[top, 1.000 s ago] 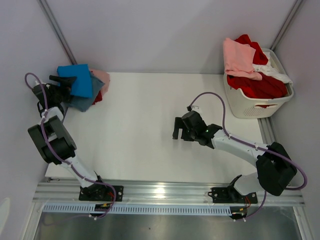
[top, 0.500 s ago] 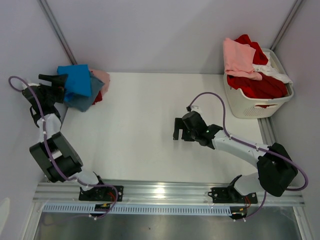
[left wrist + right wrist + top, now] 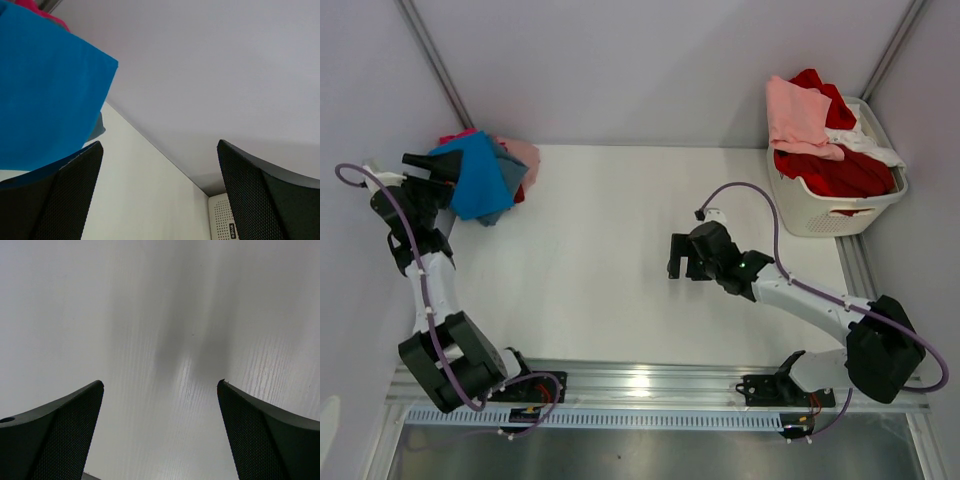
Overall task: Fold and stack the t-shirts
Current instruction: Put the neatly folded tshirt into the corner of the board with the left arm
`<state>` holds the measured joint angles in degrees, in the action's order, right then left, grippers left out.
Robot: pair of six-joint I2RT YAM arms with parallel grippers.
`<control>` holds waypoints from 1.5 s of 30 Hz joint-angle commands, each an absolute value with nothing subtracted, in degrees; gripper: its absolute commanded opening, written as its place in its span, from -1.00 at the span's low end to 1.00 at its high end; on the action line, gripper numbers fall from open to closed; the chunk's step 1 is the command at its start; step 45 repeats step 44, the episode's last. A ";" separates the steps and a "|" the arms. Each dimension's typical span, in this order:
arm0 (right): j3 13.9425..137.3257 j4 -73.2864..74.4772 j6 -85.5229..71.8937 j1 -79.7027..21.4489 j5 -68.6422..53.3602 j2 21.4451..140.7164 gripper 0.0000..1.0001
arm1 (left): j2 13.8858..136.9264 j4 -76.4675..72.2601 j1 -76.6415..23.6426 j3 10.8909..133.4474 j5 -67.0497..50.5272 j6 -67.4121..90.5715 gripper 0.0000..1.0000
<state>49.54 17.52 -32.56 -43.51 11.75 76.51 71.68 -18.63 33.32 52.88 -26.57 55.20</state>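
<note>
A bright blue t-shirt lies tilted on top of a small pile at the table's far left corner. A teal tee, a pale pink tee and a red tee peek out under it. My left gripper is open at the blue shirt's left edge. In the left wrist view the blue cloth hangs over the left finger, with nothing between the jaws. My right gripper is open and empty over the bare table middle, and the right wrist view shows the same.
A white slatted laundry basket stands at the back right, holding a red tee, a pale pink tee and a white tee. Its corner shows in the left wrist view. Grey walls close in behind and at the left.
My left arm has swung out to the left and its wrist has turned. The blue t-shirt has tipped and rotated over the pile. My right arm has barely moved.
</note>
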 commanded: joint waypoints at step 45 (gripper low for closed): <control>45.00 1.41 -10.55 -50.89 50.98 67.67 0.99 | 41.22 -4.13 -25.84 37.09 11.43 15.64 0.98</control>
